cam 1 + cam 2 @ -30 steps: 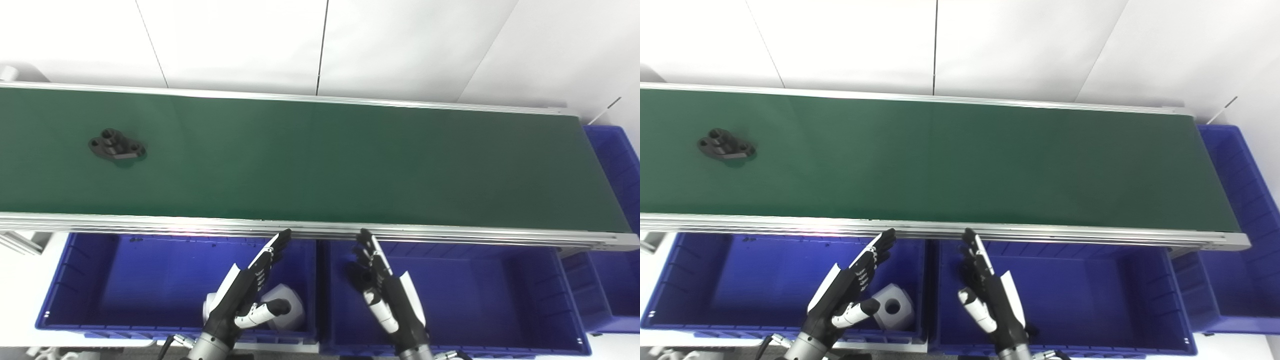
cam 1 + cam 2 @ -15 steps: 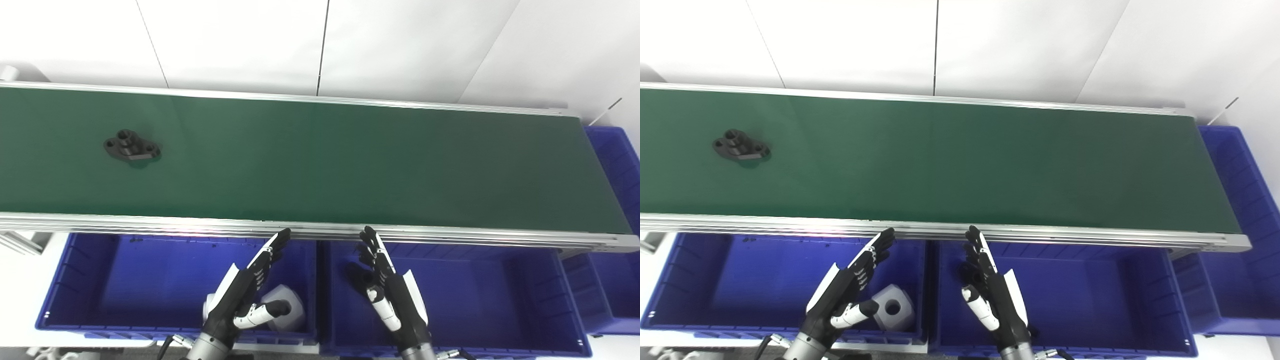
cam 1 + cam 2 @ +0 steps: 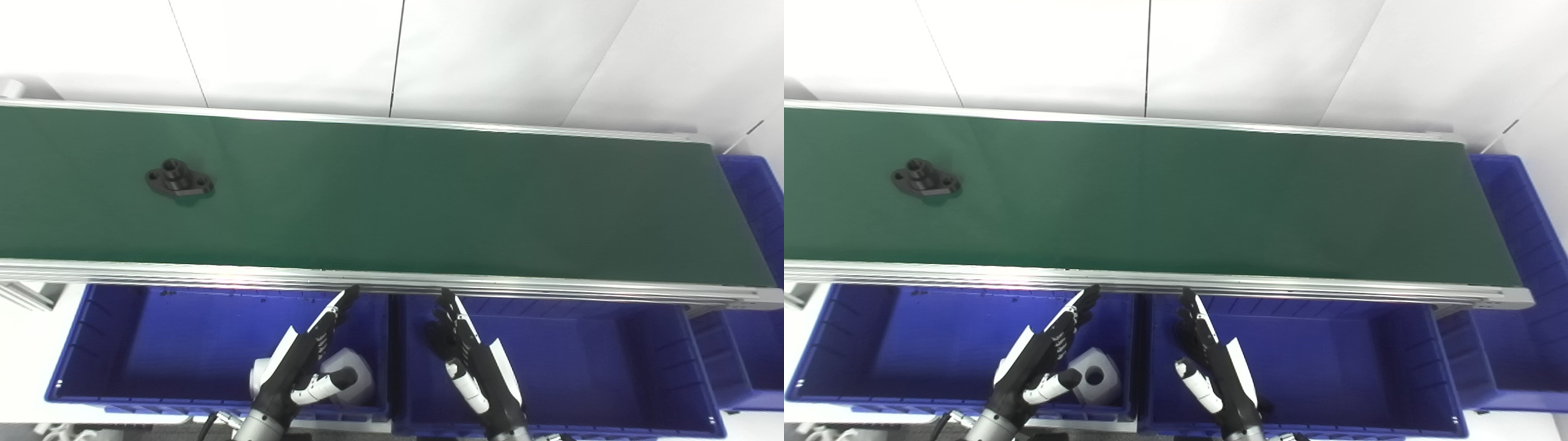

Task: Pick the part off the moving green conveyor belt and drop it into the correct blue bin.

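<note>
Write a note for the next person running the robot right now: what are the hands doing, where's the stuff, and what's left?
Left hand: open, empty, over the left blue bin.
Right hand: open, empty, over the middle blue bin.
Black part: on the green belt, far left, untouched.
White-grey block: lying in the left bin.
Done: nothing on the black part.
Left: grab it, drop it in the correct bin.

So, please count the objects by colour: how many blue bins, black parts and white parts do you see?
Blue bins: 3 (left bin, middle bin, right bin)
Black part on the conveyor belt: 1
White parts: 2
Total: 6
</note>
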Robot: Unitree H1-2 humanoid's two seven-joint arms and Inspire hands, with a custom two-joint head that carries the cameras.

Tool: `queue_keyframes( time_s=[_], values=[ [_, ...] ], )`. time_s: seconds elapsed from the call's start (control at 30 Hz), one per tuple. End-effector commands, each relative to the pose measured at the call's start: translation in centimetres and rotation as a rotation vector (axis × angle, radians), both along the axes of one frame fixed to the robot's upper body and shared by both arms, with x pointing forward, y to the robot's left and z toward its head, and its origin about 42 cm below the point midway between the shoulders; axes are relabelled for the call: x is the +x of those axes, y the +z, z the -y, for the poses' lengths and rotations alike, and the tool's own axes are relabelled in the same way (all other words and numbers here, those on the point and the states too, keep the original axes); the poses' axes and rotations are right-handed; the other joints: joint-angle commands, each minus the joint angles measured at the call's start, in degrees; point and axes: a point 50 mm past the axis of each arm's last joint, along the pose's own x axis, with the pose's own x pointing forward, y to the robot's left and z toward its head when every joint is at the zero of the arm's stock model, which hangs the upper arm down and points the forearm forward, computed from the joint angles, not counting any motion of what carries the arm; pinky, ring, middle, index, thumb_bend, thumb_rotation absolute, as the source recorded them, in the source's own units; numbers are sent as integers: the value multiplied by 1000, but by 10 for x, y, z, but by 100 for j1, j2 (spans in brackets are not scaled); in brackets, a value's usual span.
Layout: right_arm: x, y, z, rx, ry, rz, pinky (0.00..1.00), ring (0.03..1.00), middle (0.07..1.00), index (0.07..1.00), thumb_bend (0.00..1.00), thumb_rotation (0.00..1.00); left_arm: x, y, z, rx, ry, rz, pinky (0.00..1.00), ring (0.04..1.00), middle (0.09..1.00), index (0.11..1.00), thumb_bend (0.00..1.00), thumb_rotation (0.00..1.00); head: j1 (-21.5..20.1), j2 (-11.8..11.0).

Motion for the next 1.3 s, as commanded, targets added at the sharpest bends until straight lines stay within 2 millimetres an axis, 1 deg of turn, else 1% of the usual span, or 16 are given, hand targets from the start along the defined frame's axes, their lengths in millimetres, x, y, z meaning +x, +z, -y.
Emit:
queue_keyframes(
  time_s=[0.0, 0.1, 0.13, 0.17, 0.23, 0.27, 0.3, 0.33, 0.53, 0.7, 0.93, 0.97, 1.1, 1.13, 1.23, 1.27],
  values=[
    [6, 3, 1, 12, -6, 37, 895, 925, 965, 991, 833, 1000, 8, 7, 9, -21, 7, 61, 945, 974, 964, 938, 942, 867, 69, -10],
    [10, -1, 5, 6, -4, 27, 898, 926, 967, 992, 843, 1000, 13, 4, 13, -26, 11, 56, 936, 972, 963, 935, 932, 899, 240, -93],
    [11, -3, 6, 3, -4, 21, 903, 928, 970, 994, 841, 1000, 15, 2, 15, -25, 12, 51, 934, 968, 960, 934, 925, 894, 353, -245],
    [12, -5, 8, 4, -6, 13, 906, 929, 972, 996, 840, 1000, 16, 0, 16, -20, 14, 49, 928, 963, 957, 931, 924, 890, 353, -245],
    [13, -11, 10, -1, -7, -8, 909, 929, 970, 1000, 839, 1000, 18, -6, 18, -5, 17, 32, 906, 950, 946, 919, 952, 882, 414, -517],
    [13, -15, 10, -9, -9, -19, 907, 926, 969, 1000, 842, 1000, 19, -10, 18, 3, 16, 21, 901, 947, 944, 915, 962, 877, 412, -738],
    [14, -18, 10, -14, -11, -26, 904, 924, 969, 1000, 848, 1000, 20, -13, 18, 8, 16, 13, 893, 943, 941, 911, 973, 872, 412, -738],
    [14, -20, 11, -22, -11, -33, 903, 924, 968, 1000, 849, 1000, 21, -16, 18, 16, 14, 6, 892, 943, 940, 911, 975, 872, 425, -885],
    [17, -24, 12, -29, -5, -41, 899, 924, 969, 1000, 853, 1000, 21, -22, 17, 33, 3, -12, 858, 913, 921, 896, 965, 852, 571, -1086],
    [17, -25, 20, -25, -5, -57, 915, 924, 969, 1000, 844, 1000, 23, -21, 24, 31, -3, -1, 839, 899, 913, 891, 974, 851, 816, -1032],
    [18, -14, 32, 10, -6, -38, 930, 943, 981, 1000, 832, 965, 30, -13, 36, 11, -15, 32, 835, 893, 910, 883, 964, 860, 922, -589],
    [17, -11, 34, 12, -2, -30, 931, 945, 981, 1000, 823, 948, 31, -12, 37, 9, -17, 37, 831, 896, 913, 886, 962, 858, 922, -589],
    [14, 12, 44, -33, 21, 54, 905, 928, 977, 1000, 762, 842, 31, -3, 46, -10, -24, 67, 823, 903, 923, 896, 955, 850, 842, -248],
    [14, 21, 47, -43, 17, 87, 903, 926, 977, 1000, 758, 834, 31, 0, 48, -12, -25, 77, 824, 904, 924, 896, 955, 850, 842, -248],
    [12, 57, 50, -21, 1, 198, 882, 901, 963, 1000, 744, 748, 28, 9, 49, -23, -23, 107, 834, 912, 932, 906, 963, 842, 494, 48],
    [12, 68, 50, -13, 1, 236, 882, 894, 960, 1000, 729, 714, 28, 11, 49, -29, -23, 111, 842, 917, 936, 909, 965, 838, 494, 48]
  ],
)
